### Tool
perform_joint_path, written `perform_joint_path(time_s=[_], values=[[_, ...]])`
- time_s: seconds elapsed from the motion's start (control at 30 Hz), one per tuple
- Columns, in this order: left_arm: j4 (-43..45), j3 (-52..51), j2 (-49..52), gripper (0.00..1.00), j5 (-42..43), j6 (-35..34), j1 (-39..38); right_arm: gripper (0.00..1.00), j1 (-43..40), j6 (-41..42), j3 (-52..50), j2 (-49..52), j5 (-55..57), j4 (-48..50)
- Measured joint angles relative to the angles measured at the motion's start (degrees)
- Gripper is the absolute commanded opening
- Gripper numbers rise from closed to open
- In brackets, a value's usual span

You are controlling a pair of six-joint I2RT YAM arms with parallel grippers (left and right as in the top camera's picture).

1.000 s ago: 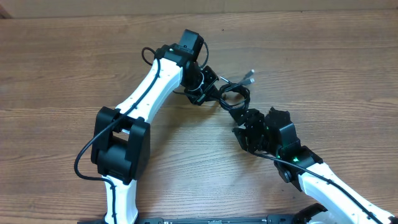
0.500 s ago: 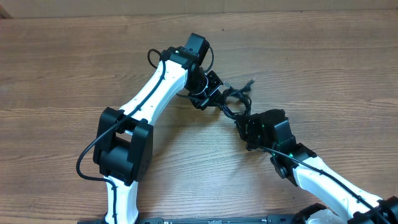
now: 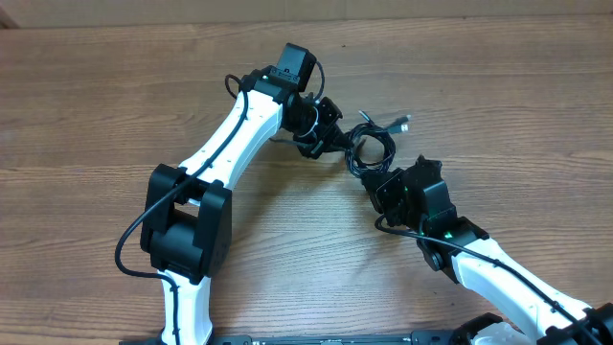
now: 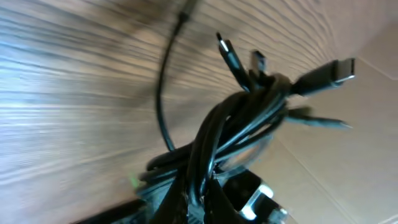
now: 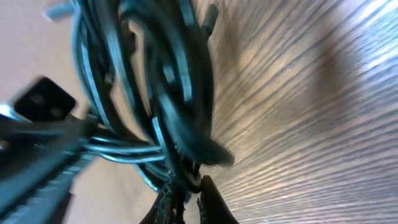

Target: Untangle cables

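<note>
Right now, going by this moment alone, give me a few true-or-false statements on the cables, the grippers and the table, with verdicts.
1. The left gripper and the right gripper are both shut on the cables. True.
2. The cables lie in separate straight lines. False: they are bunched in one tangled loop between the two grippers.
3. A silvery-tipped plug sticks out of the tangle. True.
4. The table is covered with a white cloth. False: it is bare wood grain.
</note>
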Motion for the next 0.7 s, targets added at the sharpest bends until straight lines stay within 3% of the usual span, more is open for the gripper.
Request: perform_joint_path(time_s=[0.13, 0.33, 0.37, 0.4, 0.47, 0.53, 0.6, 0.7], values=[[3.52, 0.15, 0.00, 0.04, 8.57, -2.62, 0.00, 0.04, 0.61, -3.17, -0.39, 0.42, 0.00, -7.39], [3.26, 0.15, 0.00, 0.04, 16.83, -5.16, 0.17, 0.09, 0.61, -4.37, -0.57, 0.50, -0.02, -8.50], [3.04, 0.15, 0.00, 0.04, 16.96, -5.20, 0.44, 0.13, 0.61, -4.52, -0.57, 0.48, -0.31, -8.48], [2.84, 0.15, 0.00, 0.04, 16.70, -5.38, 0.52, 0.27, 0.61, -4.50, -0.57, 0.48, -1.01, -8.50], [2.78, 0.15, 0.00, 0.04, 14.60, -5.40, 0.68, 0.43, 0.61, -4.50, -0.57, 0.37, -2.12, -8.50], [2.75, 0.15, 0.00, 0.04, 8.76, -4.42, 0.81, 0.58, 0.59, -4.66, -0.59, -0.59, -4.48, -8.52], [2.60, 0.15, 0.00, 0.04, 4.90, -3.06, 0.90, 0.64, 0.59, -4.72, -0.59, -1.79, -6.01, -8.52], [2.58, 0.15, 0.00, 0.04, -0.48, -1.36, 0.92, 0.63, 0.59, -2.25, -0.61, -4.35, -7.61, -8.41]])
